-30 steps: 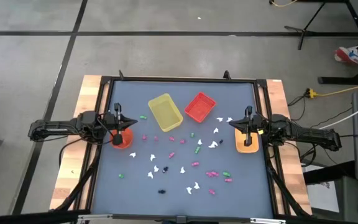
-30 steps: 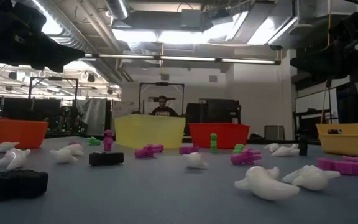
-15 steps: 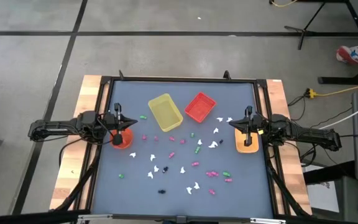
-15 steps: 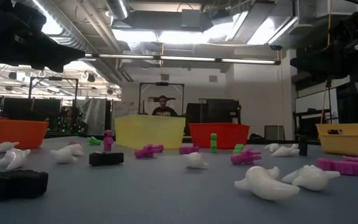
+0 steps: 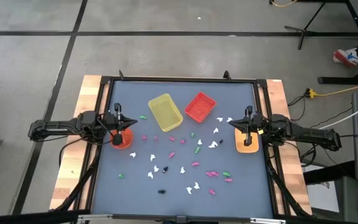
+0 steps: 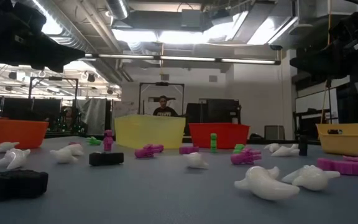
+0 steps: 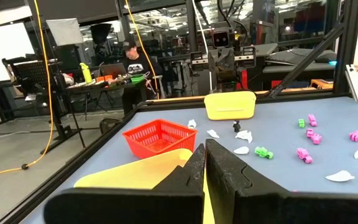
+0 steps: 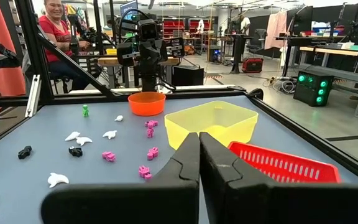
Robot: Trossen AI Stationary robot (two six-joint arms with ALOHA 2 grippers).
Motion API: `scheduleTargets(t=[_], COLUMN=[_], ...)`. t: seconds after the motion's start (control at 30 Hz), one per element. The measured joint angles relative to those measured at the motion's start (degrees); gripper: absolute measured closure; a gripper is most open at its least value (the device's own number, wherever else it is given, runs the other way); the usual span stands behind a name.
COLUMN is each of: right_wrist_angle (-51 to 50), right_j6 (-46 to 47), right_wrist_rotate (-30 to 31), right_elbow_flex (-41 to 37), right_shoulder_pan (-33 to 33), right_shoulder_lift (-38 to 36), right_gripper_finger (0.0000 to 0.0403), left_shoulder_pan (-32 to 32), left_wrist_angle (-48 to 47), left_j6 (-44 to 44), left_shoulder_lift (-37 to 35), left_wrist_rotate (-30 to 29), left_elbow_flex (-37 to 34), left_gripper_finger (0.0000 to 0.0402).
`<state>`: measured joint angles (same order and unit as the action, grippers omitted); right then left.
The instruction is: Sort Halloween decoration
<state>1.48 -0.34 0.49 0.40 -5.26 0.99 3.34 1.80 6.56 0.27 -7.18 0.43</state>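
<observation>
The Halloween decoration is a scatter of tiny trinkets lying on the blue-grey table top, across its middle and near half: white ones (image 5: 213, 144), pink ones (image 5: 212, 174), green ones (image 5: 144, 116) and black ones (image 5: 163, 192). The low view shows white (image 6: 263, 182), pink (image 6: 148, 150), black (image 6: 106, 158) and green (image 6: 214, 142) pieces up close. My left gripper (image 5: 128, 123) hovers level above the table's left edge, shut and holding nothing (image 7: 204, 152). My right gripper (image 5: 234, 123) hovers likewise at the right edge, shut and holding nothing (image 8: 199, 142).
A yellow bin (image 5: 165, 112) and a red bin (image 5: 199, 107) stand side by side at the far middle. An orange bowl (image 5: 122, 139) sits below my left gripper, a yellow-orange tray (image 5: 248, 143) below my right. A person (image 6: 161, 107) sits beyond the far edge.
</observation>
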Motion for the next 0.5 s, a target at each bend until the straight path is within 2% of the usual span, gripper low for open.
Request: scheduleTargets(t=[0.23,0.33,0.5], right_wrist_angle=[4.5,6.9,9.6], right_j6=[4.9,6.3,6.4], right_wrist_rotate=[0.9,0.8,0.4], right_elbow_flex=[0.0,0.0,0.1], right_shoulder_pan=[0.0,0.0,0.0], right_shoulder_lift=[0.0,0.0,0.0], right_gripper_finger=[0.0391,0.0360,0.0286], left_shoulder_pan=[0.0,0.0,0.0], left_wrist_angle=[0.0,0.1,0.5], left_j6=[0.0,0.0,-0.3], left_shoulder_lift=[0.0,0.0,0.0], left_wrist_rotate=[-0.2,-0.5,-3.0], left_elbow_flex=[0.0,0.0,0.0], left_gripper_finger=[0.0401,0.0401,0.0401])
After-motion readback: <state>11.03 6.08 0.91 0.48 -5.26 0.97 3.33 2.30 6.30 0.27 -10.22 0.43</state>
